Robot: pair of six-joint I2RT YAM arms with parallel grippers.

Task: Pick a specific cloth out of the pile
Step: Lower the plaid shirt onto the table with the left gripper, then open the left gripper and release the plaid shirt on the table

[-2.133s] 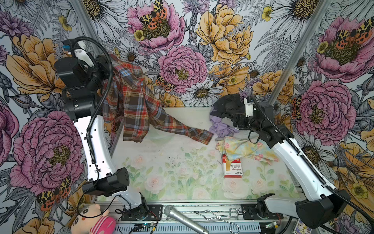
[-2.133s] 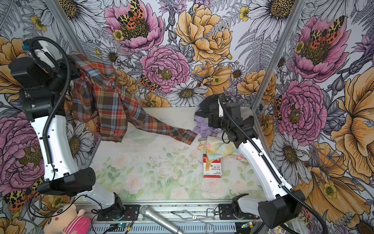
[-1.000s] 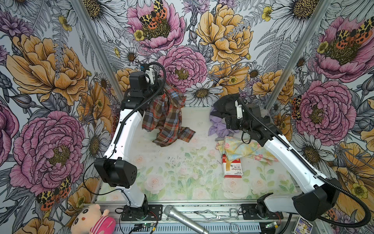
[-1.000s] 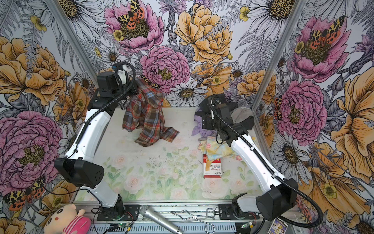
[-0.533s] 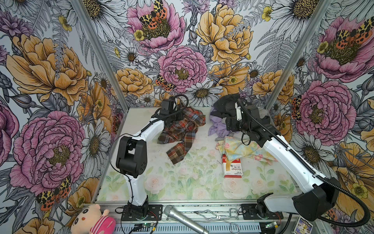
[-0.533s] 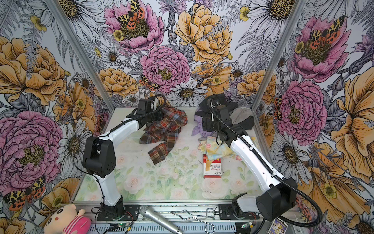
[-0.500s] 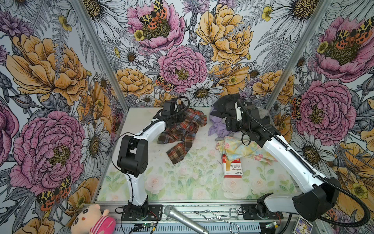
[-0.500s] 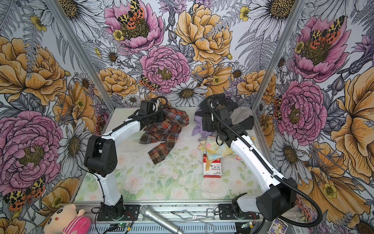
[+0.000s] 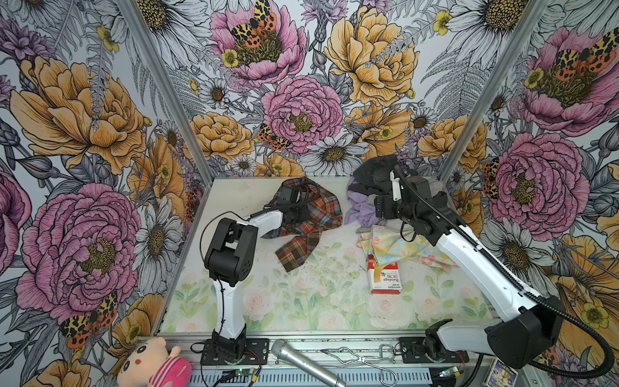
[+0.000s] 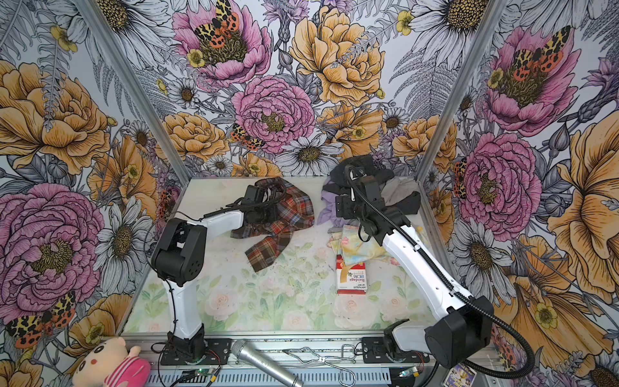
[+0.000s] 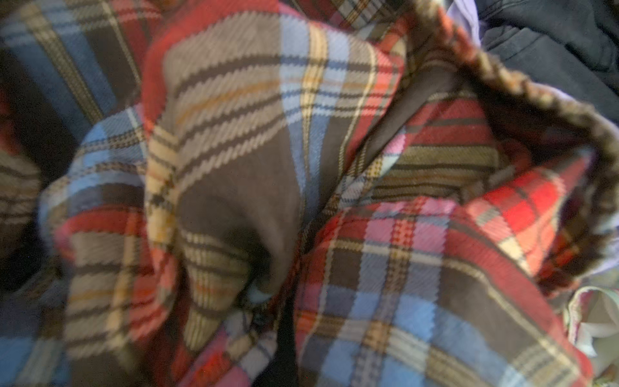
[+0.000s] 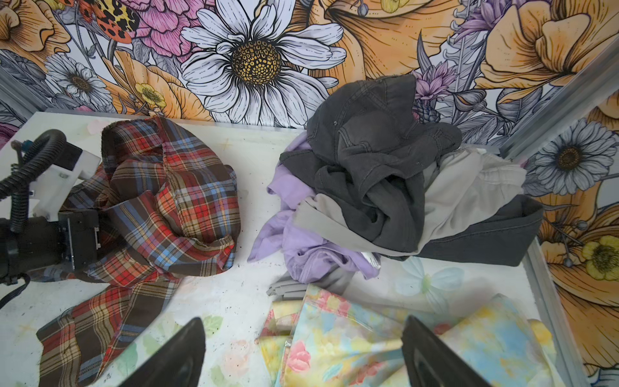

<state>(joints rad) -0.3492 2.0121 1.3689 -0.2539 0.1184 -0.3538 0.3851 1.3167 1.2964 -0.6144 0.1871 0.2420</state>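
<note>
Lying bunched on the desk (image 9: 301,295) beside the pile (image 9: 371,177) but clear of it, the plaid cloth (image 9: 318,214) wraps the left end effector (image 9: 299,214), clamped shut on its folds, while the right end effector (image 12: 303,351) hangs wide open, empty.

both top views overhead, left wrist close on cloth (image 11: 301,201), right wrist raised, facing pile (image 12: 385,187)

Matt woven plaid cloth (image 9: 320,209); soft matt fabrics in the pile (image 12: 385,167).
</note>
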